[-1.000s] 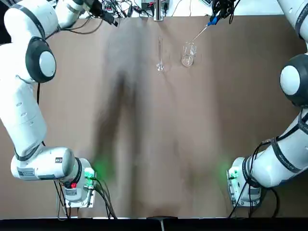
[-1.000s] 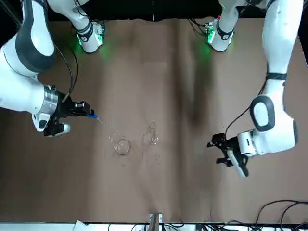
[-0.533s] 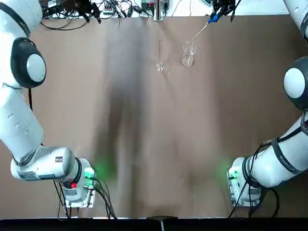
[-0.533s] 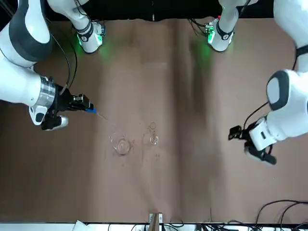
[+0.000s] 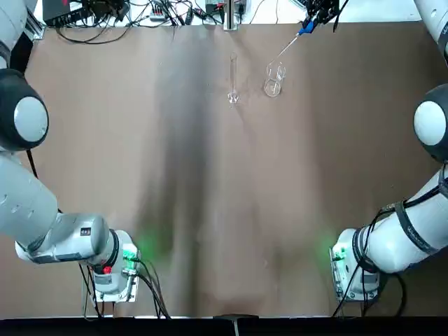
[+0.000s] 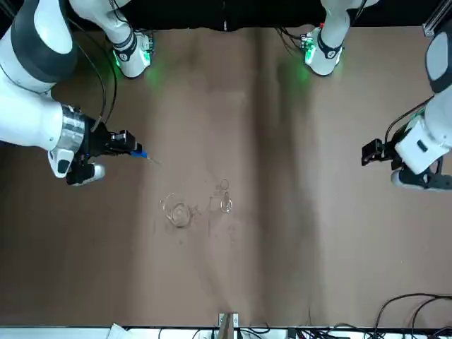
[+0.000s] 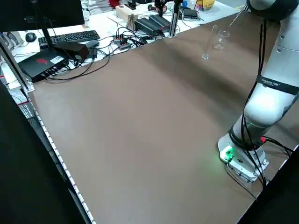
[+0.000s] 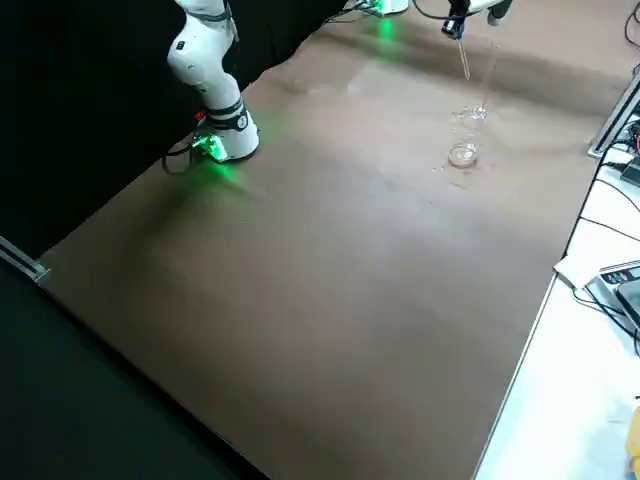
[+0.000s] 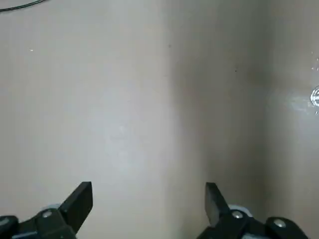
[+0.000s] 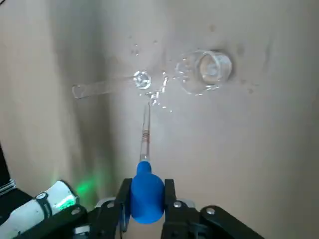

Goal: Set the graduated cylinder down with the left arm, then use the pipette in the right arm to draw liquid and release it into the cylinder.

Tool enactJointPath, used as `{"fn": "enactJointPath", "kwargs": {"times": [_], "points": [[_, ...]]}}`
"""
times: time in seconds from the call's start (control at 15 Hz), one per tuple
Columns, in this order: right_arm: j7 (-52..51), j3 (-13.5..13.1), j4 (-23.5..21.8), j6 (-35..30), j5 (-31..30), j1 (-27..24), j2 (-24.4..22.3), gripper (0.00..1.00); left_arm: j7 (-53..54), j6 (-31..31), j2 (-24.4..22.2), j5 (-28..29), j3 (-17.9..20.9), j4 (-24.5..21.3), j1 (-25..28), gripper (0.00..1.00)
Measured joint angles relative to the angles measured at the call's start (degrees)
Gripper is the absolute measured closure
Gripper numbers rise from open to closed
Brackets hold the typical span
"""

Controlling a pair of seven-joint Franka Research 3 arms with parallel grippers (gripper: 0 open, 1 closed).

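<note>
I see the graduated cylinder (image 5: pixel 232 78) standing far centre on the table (image 5: pixel 224 210), beaker (image 5: pixel 273 78) just right. My right gripper (image 10: pixel 145 199) pinches the pipette (image 10: pixel 145 164) by its bulb above them. My left gripper (image 9: pixel 148 204), wide apart, is well left.

A big brown tabletop (image 5: pixel 224 210) fills most of the top view, and a short, wide glass beaker (image 5: pixel 274 78) stands on it near the far edge. Past that edge is a white desk with a tangle of black cables (image 5: pixel 140 10). The left side view shows more on that desk: a black keyboard (image 7: pixel 70 37), a black mouse (image 7: pixel 31 37), a flat black box with a red patch (image 7: pixel 44 63) and the foot of a dark screen (image 7: pixel 39 11).
</note>
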Motion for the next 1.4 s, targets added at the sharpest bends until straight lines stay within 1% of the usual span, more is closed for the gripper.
{"fn": "enactJointPath", "kwargs": {"times": [0.13, 0.47, 0.8, 1.13, 1.4], "points": [[1.12, 0.07, 0.00, 0.00, 1.22, 0.85, -0.04, 0.70, -3.14, -0.35, -0.89, 0.00, -0.06, -0.24, -0.02, 0.00], [2.75, 0.10, 0.15, 0.04, 1.62, 1.91, -0.21, 0.70, -8.56, -1.22, -1.69, 0.00, -0.78, -0.41, -0.60, 0.00], [3.35, 0.10, 0.70, 0.10, 4.51, 2.15, -0.29, 0.70, -8.98, -1.74, -2.02, 0.24, -2.39, -0.49, -1.10, 0.00], [3.43, 0.10, 0.76, 0.33, 5.06, 2.48, -0.29, 0.70, -8.94, -1.76, -2.02, 0.26, -2.47, -0.53, -1.07, 0.00], [3.88, 0.11, 1.14, 1.84, 6.50, 3.48, -0.29, 0.70, -8.92, -1.76, -2.02, 0.26, -2.47, -0.58, -1.04, 0.00]]}}
